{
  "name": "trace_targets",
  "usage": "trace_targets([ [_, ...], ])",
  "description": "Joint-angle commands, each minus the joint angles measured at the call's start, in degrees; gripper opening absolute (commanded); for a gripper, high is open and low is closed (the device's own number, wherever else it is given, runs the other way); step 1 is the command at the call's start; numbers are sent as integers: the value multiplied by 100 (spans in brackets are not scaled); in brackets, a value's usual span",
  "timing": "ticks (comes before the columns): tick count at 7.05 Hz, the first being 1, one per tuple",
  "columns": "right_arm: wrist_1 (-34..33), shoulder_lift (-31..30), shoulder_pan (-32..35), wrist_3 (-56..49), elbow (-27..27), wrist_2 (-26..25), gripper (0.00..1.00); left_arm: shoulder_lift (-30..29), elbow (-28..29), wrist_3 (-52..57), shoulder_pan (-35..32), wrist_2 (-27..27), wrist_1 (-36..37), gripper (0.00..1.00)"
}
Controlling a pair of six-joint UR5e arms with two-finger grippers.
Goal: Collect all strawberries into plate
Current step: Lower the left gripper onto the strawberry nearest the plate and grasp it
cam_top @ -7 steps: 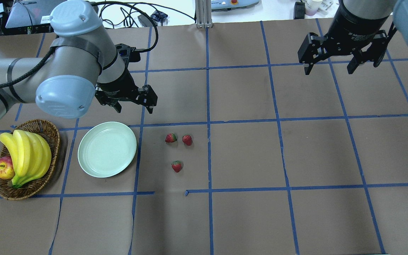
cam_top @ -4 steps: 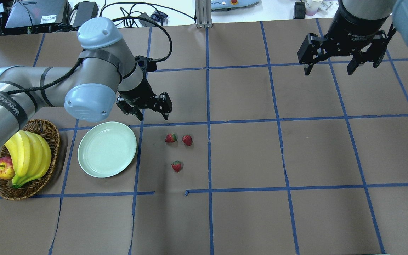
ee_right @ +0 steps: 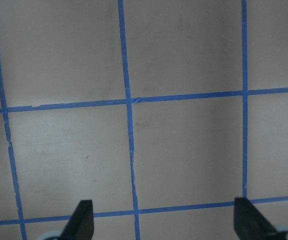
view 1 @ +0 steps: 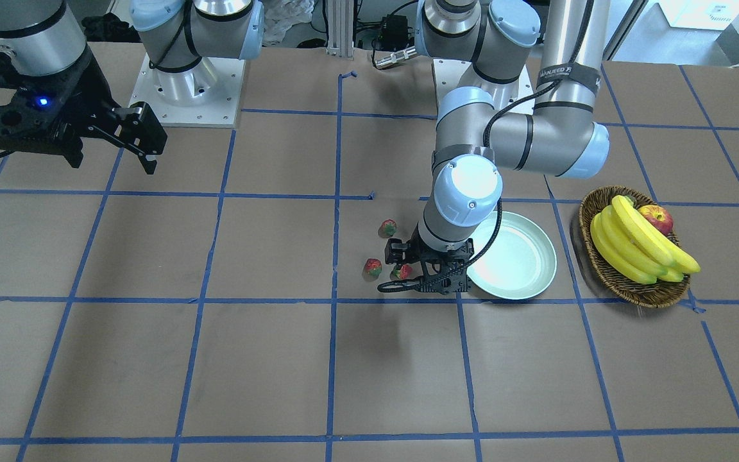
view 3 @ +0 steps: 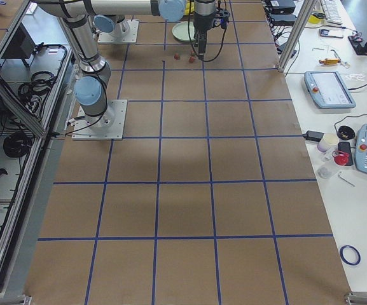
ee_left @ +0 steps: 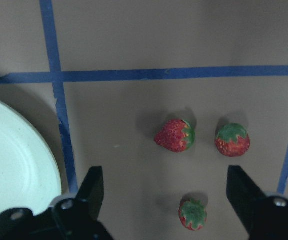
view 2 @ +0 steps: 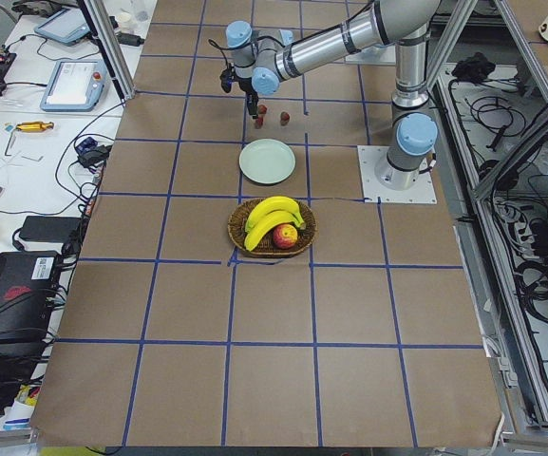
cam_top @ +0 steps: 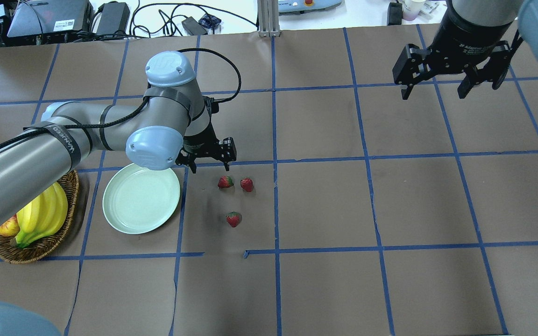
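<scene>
The left gripper (cam_top: 209, 164) hangs over the bench (cam_top: 325, 210) close to the strawberries (cam_top: 225, 181), with its jaws spread wide and nothing between them. Read this as the approach to a first pick. The wide opening lets the gripper straddle one berry, but a finger could nudge its neighbour.

All three strawberries lie on the bench and none is on the plate (cam_top: 141, 196). Two sit side by side, near each other but apart. The third lies alone, nearer the robot. The plate lies just beside the group on the robot's left, which keeps each carry short.

The right gripper (cam_top: 433, 91) is also wide open and holds nothing. It hangs well apart from the work, where it cannot obstruct it.

Use the left wrist view to check alignment: it frames all three berries, with the plate rim at its edge. In the front-facing view the gripper body partly hides one berry, so do not judge clearance there. That view does show the apple (view 1: 657, 218) in the basket (view 1: 626, 285), which the arm largely covers in the overhead view.
</scene>
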Motion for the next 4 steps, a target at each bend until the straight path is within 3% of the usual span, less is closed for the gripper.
trace_targets([
  [1, 1, 8, 0, 0, 6, 0, 100, -378, -80, -238, -142, 78, 621, 88],
  [3, 1, 8, 0, 0, 6, 0, 100, -520, -98, -266, -266, 139, 703, 88],
  [4, 1, 8, 0, 0, -3, 0, 100, -355, -98, -266, -292, 139, 415, 87],
])
